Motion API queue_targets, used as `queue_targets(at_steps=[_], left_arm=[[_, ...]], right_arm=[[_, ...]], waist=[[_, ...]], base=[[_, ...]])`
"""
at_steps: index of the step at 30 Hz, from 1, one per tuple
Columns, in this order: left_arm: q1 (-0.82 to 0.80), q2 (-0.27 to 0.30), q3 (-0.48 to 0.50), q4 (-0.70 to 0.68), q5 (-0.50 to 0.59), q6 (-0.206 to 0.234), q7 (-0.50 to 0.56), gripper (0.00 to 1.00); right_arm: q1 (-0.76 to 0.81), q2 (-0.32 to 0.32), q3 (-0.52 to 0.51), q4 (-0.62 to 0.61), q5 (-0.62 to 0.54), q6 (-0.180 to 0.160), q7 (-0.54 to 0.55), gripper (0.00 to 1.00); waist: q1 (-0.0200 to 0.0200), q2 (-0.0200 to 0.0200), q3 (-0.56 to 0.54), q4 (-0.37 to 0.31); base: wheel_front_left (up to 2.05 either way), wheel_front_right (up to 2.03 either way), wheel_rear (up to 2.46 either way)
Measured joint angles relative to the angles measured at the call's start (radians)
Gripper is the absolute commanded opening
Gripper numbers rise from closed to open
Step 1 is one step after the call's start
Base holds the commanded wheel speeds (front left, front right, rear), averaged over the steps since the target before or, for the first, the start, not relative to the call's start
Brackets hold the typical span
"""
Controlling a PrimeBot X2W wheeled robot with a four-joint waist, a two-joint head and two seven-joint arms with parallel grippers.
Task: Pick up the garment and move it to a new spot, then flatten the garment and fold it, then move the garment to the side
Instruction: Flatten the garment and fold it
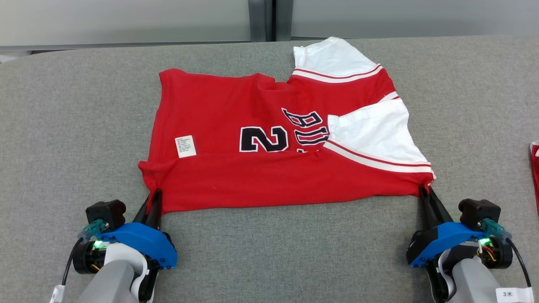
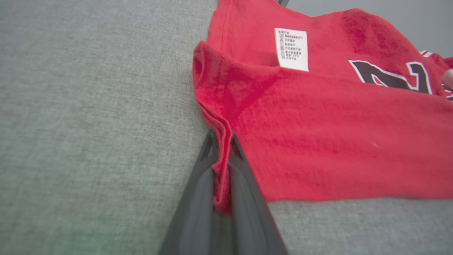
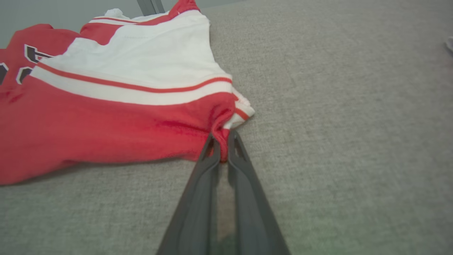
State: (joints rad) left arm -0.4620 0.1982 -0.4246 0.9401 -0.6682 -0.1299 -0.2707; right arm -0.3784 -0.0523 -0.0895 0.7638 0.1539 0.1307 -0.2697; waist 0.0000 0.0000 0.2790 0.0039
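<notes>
The red shirt (image 1: 278,168) lies mid-frame on the grey table (image 1: 63,126); the left gripper (image 1: 155,194) and right gripper (image 1: 423,189) pinch its bottom corners — both squeezed tight on cloth.

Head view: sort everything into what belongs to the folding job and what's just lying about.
Job: red jersey; left gripper and right gripper, jaws shut on its near corners.
Lying about: red item at the right edge of the grey table.
</notes>
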Motion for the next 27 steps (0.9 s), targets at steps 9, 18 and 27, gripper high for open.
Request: queue_targets(at_steps=[9,18,27], left_arm=[[0.052,-0.006,-0.031,0.035,-0.043,-0.002,-0.001,0.00],[0.173,-0.030,-0.003,0.063,-0.028,0.031,0.004,0.00],[0.220,-0.029,0.028,0.037,-0.001,0.051,0.004,0.75]], right_arm=[[0.074,0.003,-0.022,-0.081,0.029,0.000,0.005,0.00],[0.261,0.005,0.011,-0.131,0.070,0.000,0.006,0.00],[0.323,0.006,0.004,-0.150,0.078,0.001,0.006,0.39]], waist=[[0.0001,0.0002,-0.083,0.007],[-0.0001,0.0002,-0.229,-0.003],[-0.0002,0.0001,-0.245,-0.023]], base=[[0.00,0.00,0.00],[0.00,0.00,0.00],[0.00,0.00,0.00]])
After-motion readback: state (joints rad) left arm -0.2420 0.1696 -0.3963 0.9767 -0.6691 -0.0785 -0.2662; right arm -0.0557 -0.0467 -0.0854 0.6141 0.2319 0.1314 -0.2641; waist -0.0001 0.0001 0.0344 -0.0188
